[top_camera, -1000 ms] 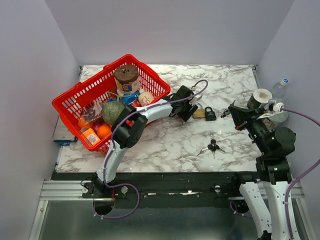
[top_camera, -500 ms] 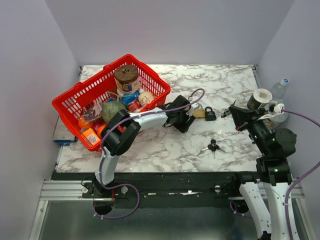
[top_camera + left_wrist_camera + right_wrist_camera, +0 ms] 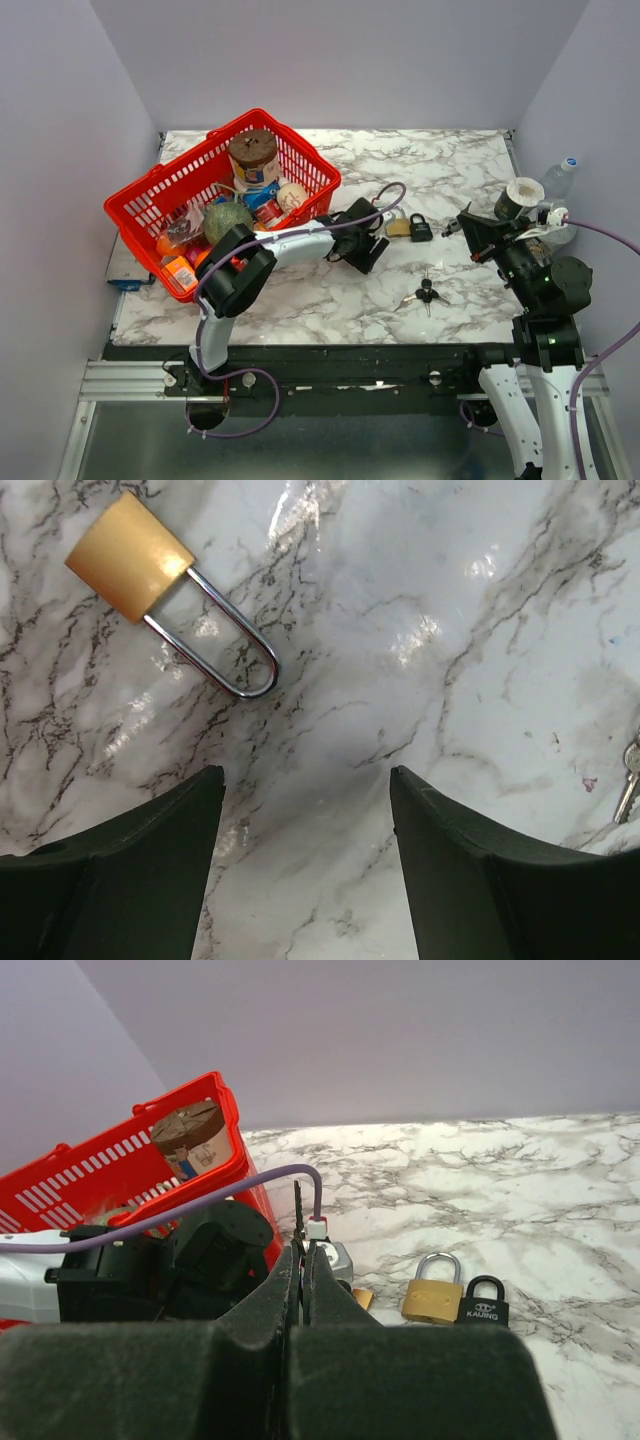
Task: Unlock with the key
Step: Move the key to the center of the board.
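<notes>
Nearest us on the white marbled tabletop [image 3: 330,290] lies the bunch of small black-headed keys [image 3: 425,293], untouched and well apart from both arms. A sliver of one shows at the right edge of the left wrist view.

Just beyond, the left gripper [image 3: 305,775] has drawn back toward us from the padlocks over the last second and now hovers low over bare marble. Its jaws are spread wide with nothing between them. The brass padlock with a long steel shackle [image 3: 130,555] lies flat ahead of it and off to one side, shackle still closed. We judge the retreat to mean the lock is left where it lay, and that the keys must be fetched before anything can be unlocked.

A small black padlock [image 3: 421,228] sits just beside another brass one. To the right, the right gripper [image 3: 302,1260] is raised off the table, fingers pressed together. We can make out nothing held.

Farther left, the red plastic shopping basket [image 3: 180,162] is crowded. It holds a cardboard canister with a brown lid [image 3: 253,150], a green melon [image 3: 224,222], oranges [image 3: 208,262] and a pale ball [image 3: 291,195].
</notes>
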`<state>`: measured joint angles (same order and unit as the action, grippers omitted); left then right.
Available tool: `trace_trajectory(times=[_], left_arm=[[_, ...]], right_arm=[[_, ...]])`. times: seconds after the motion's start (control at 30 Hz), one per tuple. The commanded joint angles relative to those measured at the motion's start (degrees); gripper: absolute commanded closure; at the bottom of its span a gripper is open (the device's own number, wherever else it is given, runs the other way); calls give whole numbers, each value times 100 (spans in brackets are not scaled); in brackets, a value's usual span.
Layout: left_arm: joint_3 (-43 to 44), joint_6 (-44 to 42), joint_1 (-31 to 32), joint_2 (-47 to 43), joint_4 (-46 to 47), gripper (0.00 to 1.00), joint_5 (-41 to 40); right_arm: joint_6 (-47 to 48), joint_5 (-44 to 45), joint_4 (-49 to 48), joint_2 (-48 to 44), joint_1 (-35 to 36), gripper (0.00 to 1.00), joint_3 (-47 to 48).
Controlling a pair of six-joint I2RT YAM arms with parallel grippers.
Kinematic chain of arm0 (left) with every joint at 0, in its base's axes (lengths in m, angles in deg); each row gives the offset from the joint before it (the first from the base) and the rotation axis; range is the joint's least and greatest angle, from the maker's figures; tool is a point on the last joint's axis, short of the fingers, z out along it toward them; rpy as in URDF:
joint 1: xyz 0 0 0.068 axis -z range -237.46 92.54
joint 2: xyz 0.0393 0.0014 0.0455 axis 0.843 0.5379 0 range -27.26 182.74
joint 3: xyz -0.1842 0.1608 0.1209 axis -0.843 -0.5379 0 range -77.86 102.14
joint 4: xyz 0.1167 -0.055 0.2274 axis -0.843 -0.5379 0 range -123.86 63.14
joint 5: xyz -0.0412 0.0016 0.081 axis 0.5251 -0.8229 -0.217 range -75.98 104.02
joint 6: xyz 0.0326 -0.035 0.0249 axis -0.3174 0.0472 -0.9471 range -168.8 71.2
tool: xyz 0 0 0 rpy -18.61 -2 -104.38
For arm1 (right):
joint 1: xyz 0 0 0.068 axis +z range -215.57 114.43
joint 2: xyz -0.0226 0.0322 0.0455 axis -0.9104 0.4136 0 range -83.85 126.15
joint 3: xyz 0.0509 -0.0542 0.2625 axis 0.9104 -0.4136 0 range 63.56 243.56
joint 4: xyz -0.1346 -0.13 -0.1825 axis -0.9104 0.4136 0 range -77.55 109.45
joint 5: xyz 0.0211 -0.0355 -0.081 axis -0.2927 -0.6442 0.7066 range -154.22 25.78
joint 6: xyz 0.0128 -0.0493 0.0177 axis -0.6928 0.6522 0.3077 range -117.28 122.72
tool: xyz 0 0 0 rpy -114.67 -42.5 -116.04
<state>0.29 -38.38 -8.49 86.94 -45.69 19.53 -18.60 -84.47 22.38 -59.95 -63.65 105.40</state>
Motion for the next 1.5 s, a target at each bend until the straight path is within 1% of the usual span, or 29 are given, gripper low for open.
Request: trace_trajectory(times=[0.0,0.27,0.37,0.47,0.57,0.73,0.8,0.9,1.0,1.13,1.27,1.37,1.47], left_arm=[[420,154,-10,305,-147,24,-429],[851,601,104,700,55,25,195],[956,646,192,736,283,25,388],[948,655,218,727,801,25,485],[1018,436,218,675,1048,24,442],[1071,-109,183,429,802,21,117],[1141,-469,78,376,610,20,-93],[1404,-716,-185,568,338,20,-279],[1677,-839,-431,788,310,20,-131],[2054,-1015,-520,1026,257,19,185],[2677,-1006,-608,1552,-50,18,485],[2750,-998,-634,1764,-130,19,503],[2680,-884,-643,1861,-156,23,581]], right_arm=[[32,-84,52,-17,-24,99,113],[49,-75,53,-35,-33,99,96],[49,-67,53,-17,-24,99,87],[49,-67,52,-17,-24,99,87],[58,-67,53,-26,-24,99,96],[76,-32,53,-35,-24,99,96],[76,-67,52,-8,-24,99,96],[67,-76,44,9,-24,99,87],[84,-67,44,1,-24,99,87],[84,-67,44,27,-24,99,87],[93,-67,35,62,-24,99,87],[111,-40,35,71,-24,99,87],[128,-5,35,88,-24,99,69]])
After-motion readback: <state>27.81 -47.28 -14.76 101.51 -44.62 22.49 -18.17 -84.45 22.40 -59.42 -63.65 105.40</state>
